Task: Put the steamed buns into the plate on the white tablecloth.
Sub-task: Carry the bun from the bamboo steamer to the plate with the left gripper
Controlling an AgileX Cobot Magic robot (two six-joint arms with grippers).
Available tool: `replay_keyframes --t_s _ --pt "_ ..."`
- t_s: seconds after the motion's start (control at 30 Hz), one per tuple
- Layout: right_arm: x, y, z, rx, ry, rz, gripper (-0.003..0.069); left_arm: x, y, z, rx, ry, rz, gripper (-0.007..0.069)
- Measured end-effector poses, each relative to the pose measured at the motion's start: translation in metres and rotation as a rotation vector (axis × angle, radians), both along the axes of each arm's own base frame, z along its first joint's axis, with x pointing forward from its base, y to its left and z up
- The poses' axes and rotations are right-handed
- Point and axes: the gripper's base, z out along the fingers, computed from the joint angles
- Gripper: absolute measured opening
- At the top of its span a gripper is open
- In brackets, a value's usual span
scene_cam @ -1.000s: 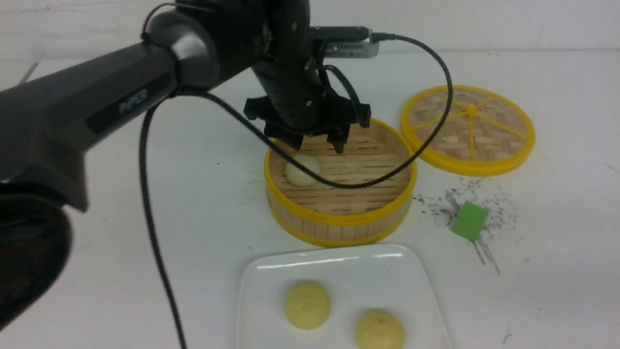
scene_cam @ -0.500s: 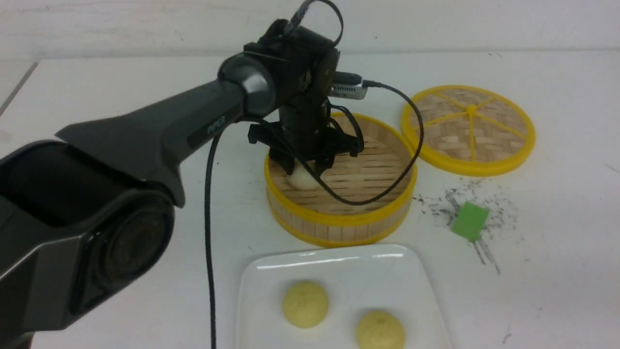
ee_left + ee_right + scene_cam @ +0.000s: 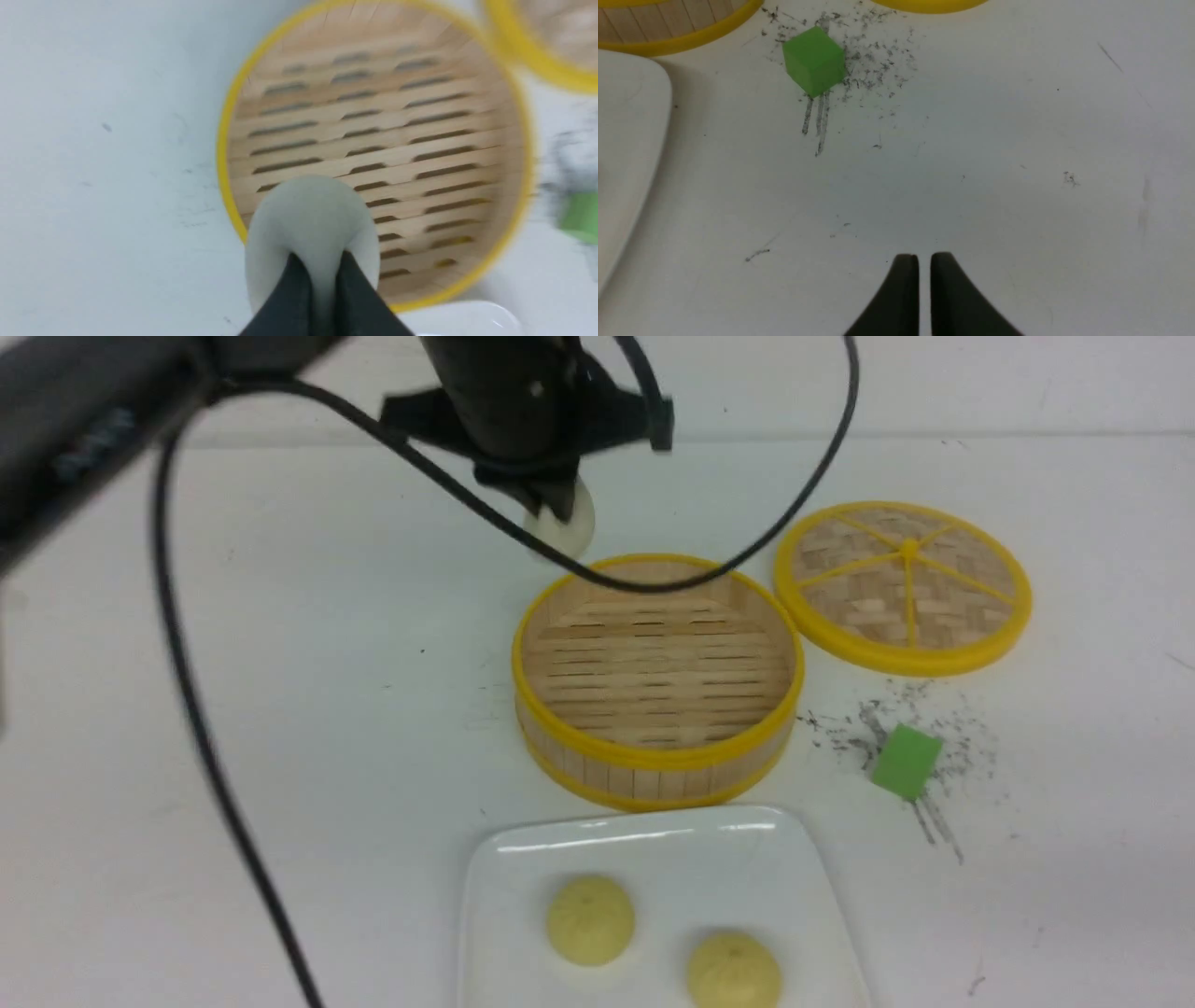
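Bamboo steamer (image 3: 653, 761) at centre, empty. Its lid (image 3: 904, 586) lies apart on the tablecloth (image 3: 373, 756), with a green block (image 3: 904, 761) nearby. The left tool (image 3: 558, 509) is closed on the white bun (image 3: 565, 532), pinching it from above and holding it in the air, raised well above the steamer. In the left wrist view its two fingers (image 3: 294, 294) press into the bun's soft top, with the slatted steamer floor below. Two yellow buns (image 3: 590, 919) (image 3: 734, 971) already sit on the plate (image 3: 653, 831), which stands just beside the steamer on the robot's side. The right tool (image 3: 924, 259) hangs over bare cloth, jaws nearly together, holding nothing.

Step in hand, as judged: carrying the third and last bun to the plate. The next move calls for bringing the bun back over the steamer and lowering it onto a free patch of the plate, apart from the other two. The jaws should part only once it rests there. The pinch is narrow on soft dough, so a slip is possible.
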Motion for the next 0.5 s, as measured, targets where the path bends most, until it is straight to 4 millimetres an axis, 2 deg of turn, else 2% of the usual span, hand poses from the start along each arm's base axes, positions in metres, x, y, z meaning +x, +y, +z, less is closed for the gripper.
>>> replay_keyframes --t_s 0.03,0.07,0.1,0.13,0.2,0.23,0.27,0.3,0.33,0.37,0.43,0.47,0.5 --pt "0.000 0.000 0.000 0.000 0.000 0.000 0.0067 -0.012 0.006 0.012 -0.029 -0.010 -0.009 0.0029" --pt "0.000 0.000 0.000 0.000 0.000 0.000 0.0067 -0.018 0.008 0.016 -0.040 -0.010 -0.015 0.0029" --pt "0.000 0.000 0.000 -0.001 -0.001 0.000 0.0070 -0.040 0.012 0.024 -0.079 0.006 -0.058 0.0029" --pt "0.000 0.000 0.000 -0.001 -0.001 0.000 0.0071 -0.045 0.014 0.028 -0.086 0.002 -0.065 0.0029" --pt "0.000 0.000 0.000 0.000 0.000 0.000 0.0073 -0.085 0.009 0.014 -0.085 0.086 -0.171 0.0029" --pt "0.000 0.000 0.000 0.000 0.000 0.000 0.0073 -0.086 0.010 0.012 -0.083 0.093 -0.171 0.0029" --pt "0.000 0.000 0.000 0.002 0.002 0.000 0.0075 -0.107 0.003 -0.003 -0.060 0.151 -0.223 0.0030" --pt "0.000 0.000 0.000 0.003 0.001 0.001 0.0077 -0.117 0.000 -0.015 -0.040 0.190 -0.242 0.0030" --pt "0.000 0.000 0.000 0.003 0.001 0.001 0.0078 -0.131 -0.005 -0.037 -0.003 0.260 -0.257 0.0030" --pt "0.000 0.000 0.000 0.004 0.002 0.001 0.0079 -0.138 -0.010 -0.048 0.012 0.284 -0.269 0.0030" --pt "0.000 0.000 0.000 0.004 0.001 0.001 0.0080 -0.154 -0.020 -0.088 0.056 0.342 -0.257 0.0031" --pt "0.000 0.000 0.000 0.004 0.001 0.001 0.0080 -0.154 -0.022 -0.091 0.053 0.341 -0.255 0.0032" --pt "0.000 0.000 0.000 0.005 0.002 0.001 0.0082 -0.162 -0.024 -0.116 0.066 0.372 -0.221 0.0034"
